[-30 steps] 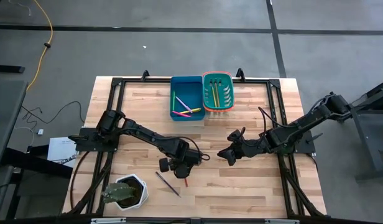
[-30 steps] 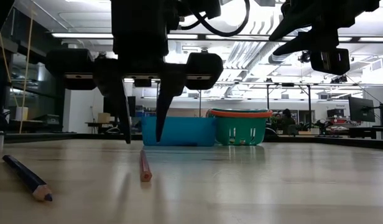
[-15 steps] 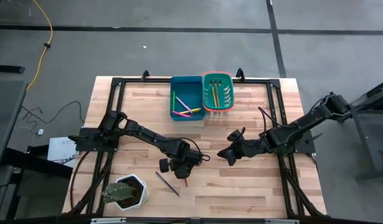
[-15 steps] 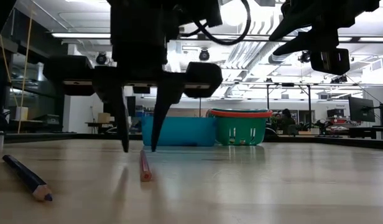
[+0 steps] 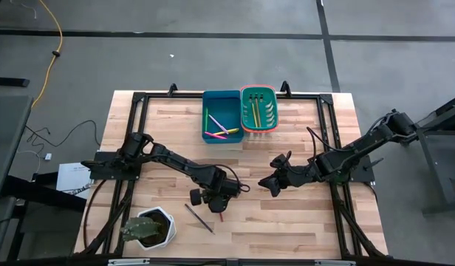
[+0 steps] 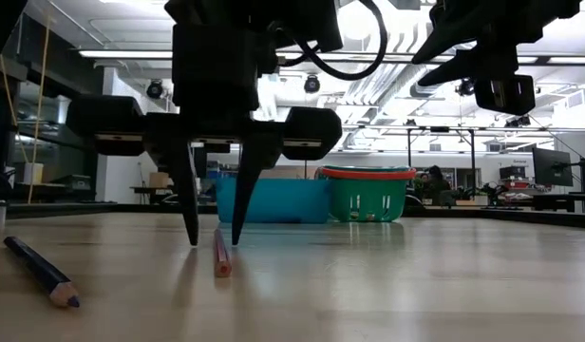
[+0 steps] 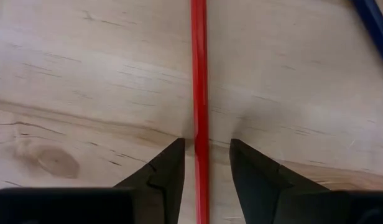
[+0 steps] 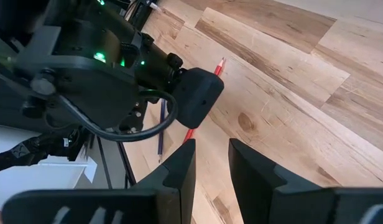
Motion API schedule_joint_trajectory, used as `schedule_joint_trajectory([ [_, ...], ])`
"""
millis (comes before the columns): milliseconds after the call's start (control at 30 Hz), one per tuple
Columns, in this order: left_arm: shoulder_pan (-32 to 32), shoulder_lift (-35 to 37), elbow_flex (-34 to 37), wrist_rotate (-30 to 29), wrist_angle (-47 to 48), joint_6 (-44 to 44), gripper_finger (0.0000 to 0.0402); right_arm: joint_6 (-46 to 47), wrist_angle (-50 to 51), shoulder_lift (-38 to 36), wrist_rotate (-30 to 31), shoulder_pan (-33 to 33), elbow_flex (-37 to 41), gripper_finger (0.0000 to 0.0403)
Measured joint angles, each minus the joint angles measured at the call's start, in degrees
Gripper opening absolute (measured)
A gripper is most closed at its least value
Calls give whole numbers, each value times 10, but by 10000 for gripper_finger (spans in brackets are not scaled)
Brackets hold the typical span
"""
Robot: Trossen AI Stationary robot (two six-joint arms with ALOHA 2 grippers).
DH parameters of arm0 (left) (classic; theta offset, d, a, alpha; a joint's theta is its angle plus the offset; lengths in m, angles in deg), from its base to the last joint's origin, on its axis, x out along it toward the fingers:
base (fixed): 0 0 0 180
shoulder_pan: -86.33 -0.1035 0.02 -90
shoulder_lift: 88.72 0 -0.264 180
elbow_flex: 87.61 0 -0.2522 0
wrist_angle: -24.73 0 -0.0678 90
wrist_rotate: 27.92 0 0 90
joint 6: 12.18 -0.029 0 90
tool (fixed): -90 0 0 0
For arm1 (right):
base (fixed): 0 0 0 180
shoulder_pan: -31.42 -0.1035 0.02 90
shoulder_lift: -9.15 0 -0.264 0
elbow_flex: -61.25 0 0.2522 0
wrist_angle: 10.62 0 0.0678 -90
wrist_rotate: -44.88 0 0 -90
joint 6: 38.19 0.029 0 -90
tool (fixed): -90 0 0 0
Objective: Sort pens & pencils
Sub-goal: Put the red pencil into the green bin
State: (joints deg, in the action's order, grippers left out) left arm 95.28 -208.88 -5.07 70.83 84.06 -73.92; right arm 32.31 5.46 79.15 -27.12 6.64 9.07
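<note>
The left wrist view shows the left claw spread apart astride the red pencil on the wooden surface, a dark purple pencil nearby, while the right claw hovers apart, empty.

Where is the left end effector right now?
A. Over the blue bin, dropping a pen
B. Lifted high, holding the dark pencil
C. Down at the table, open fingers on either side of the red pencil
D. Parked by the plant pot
C: the left end effector stands open, tips at the table, with the red pencil lying between its fingers.
</note>
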Motion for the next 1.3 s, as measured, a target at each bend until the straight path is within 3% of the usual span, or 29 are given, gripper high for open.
schedule_joint_trajectory([
  [767, 0, 0, 0, -2, 0, 0, 114, -1, 0, 0, 0, 0, 0, 87],
  [1300, 0, 1, 0, -6, 5, 5, 15, 0, 0, 0, 0, 0, 0, 87],
])
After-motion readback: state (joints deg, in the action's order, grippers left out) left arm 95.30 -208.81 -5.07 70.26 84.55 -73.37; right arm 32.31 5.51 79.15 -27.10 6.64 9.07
